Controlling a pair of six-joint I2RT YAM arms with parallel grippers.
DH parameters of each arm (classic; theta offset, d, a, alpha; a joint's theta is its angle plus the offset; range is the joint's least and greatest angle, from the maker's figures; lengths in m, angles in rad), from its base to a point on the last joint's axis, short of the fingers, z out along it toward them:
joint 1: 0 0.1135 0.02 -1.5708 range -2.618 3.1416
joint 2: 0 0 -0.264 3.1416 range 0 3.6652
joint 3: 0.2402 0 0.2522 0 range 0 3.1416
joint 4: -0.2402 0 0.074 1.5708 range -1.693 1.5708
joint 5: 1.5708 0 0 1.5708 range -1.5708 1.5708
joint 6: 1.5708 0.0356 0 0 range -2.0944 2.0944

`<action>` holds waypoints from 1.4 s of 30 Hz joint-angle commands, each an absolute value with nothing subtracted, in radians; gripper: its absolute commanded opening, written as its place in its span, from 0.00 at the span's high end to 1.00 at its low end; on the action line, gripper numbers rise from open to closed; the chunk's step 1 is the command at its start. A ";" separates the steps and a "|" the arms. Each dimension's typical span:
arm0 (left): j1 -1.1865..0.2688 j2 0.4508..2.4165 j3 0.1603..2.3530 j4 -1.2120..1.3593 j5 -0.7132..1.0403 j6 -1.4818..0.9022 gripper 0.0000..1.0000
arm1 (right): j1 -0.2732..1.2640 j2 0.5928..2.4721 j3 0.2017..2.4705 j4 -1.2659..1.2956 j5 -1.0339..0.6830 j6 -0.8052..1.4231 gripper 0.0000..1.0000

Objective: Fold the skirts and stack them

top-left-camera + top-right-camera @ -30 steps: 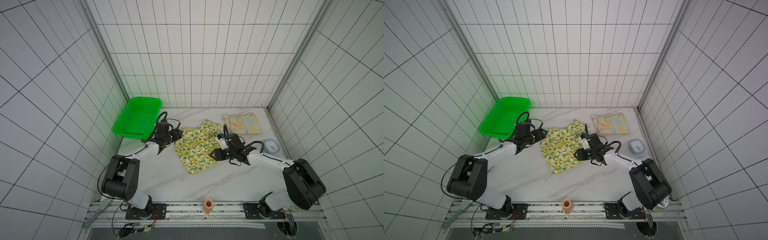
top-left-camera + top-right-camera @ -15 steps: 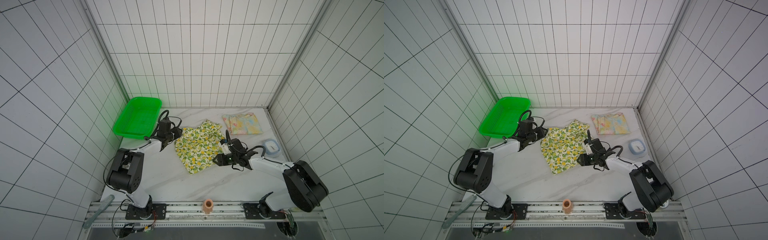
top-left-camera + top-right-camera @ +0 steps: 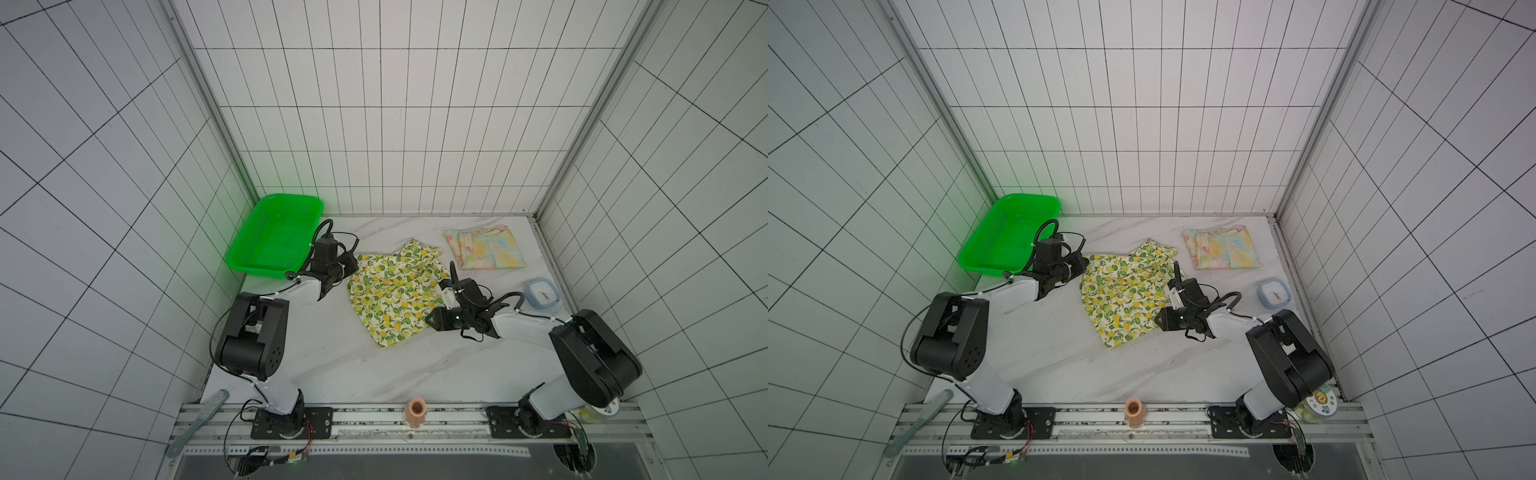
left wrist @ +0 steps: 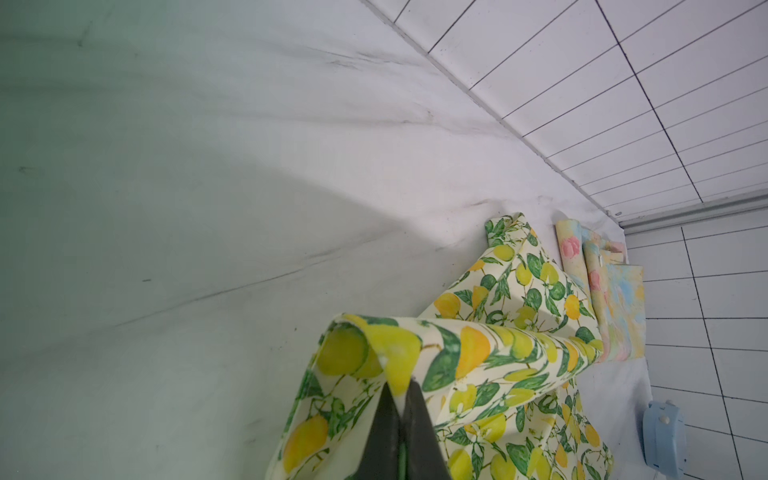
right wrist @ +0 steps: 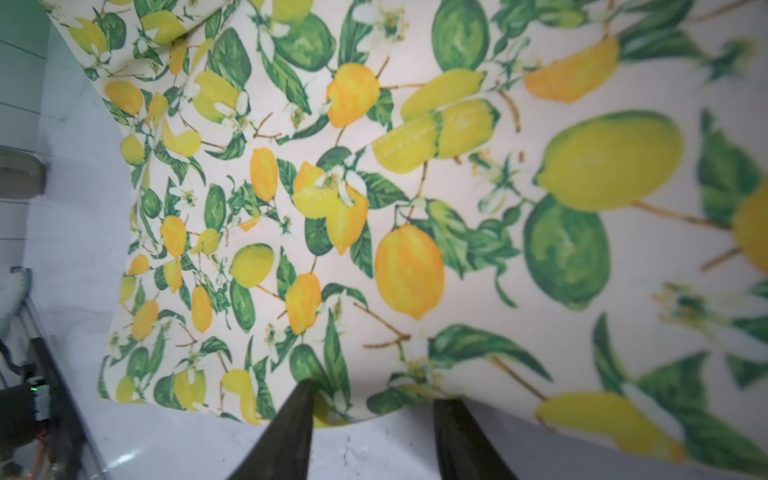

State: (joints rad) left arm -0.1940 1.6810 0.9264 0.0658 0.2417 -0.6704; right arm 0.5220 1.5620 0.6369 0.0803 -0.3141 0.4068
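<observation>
- Both grippers had moved in the last second: the left gripper (image 3: 352, 266) snapped shut at the cloth's upper-left corner, and the right gripper (image 3: 432, 324) slid down-frame to the lower-right hem, jaws narrowing.
- Marble table (image 3: 332, 361) filled the lower middle of both top views.
- Lemon skirt (image 3: 395, 291) lay spread and rumpled at centre frame, not yet folded. That fold, plus the stacking, looked like the work left.
- Pastel skirt (image 3: 484, 249) sat folded near its upper-right corner, so roughly half done, by my read.
- Left wrist view: fingers (image 4: 422, 424) were clenched on a lifted fold of lemon skirt.
- Right wrist view: jaws stood apart, the hem just at the fingertips (image 5: 297, 419), nothing pinched yet.
</observation>
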 commanded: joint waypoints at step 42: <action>-0.157 1.332 0.598 -0.182 0.155 -0.663 0.45 | 0.455 1.404 0.600 0.028 -0.430 0.454 0.46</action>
